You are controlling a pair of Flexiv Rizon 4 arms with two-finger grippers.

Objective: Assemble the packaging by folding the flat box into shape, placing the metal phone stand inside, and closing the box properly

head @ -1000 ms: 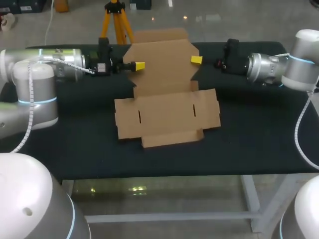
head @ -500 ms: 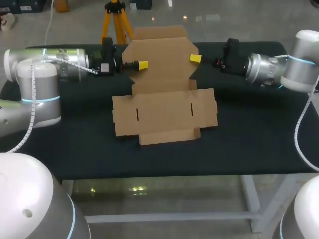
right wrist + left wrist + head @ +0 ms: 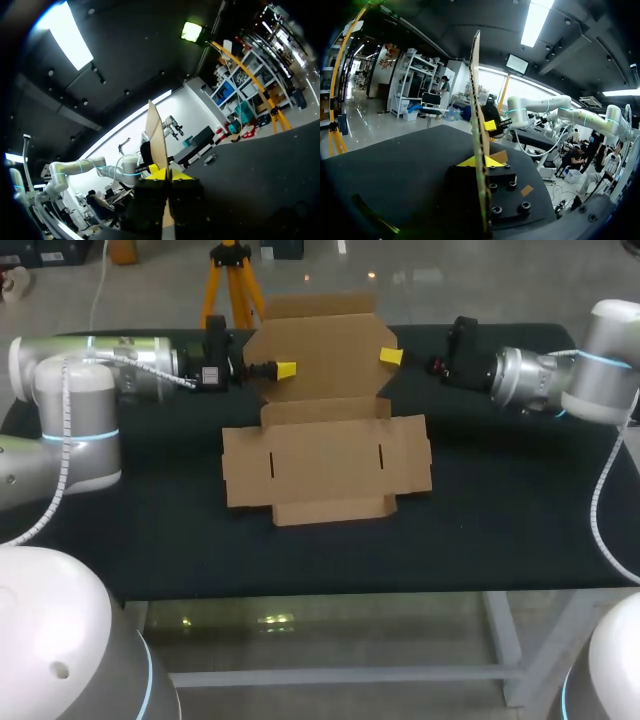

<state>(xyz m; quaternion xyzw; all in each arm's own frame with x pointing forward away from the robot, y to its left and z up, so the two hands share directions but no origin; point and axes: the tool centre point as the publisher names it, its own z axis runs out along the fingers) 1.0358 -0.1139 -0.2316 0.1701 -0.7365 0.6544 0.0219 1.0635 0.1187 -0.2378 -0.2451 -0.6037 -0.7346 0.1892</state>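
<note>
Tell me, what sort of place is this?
Probably a robotics lab or test bench: a robot's left gripper and right gripper pinch an unfolded cardboard box on a black-covered table.

Upright box panel (image 3: 322, 355) barring sideways passage

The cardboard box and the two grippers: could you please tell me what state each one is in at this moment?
cardboard box: unfolded, not yet shaped; rear panel raised upright, front part lying flat on the table.
left gripper: fingers shut on the raised panel's left edge.
right gripper: fingers shut on the raised panel's right edge.
</note>
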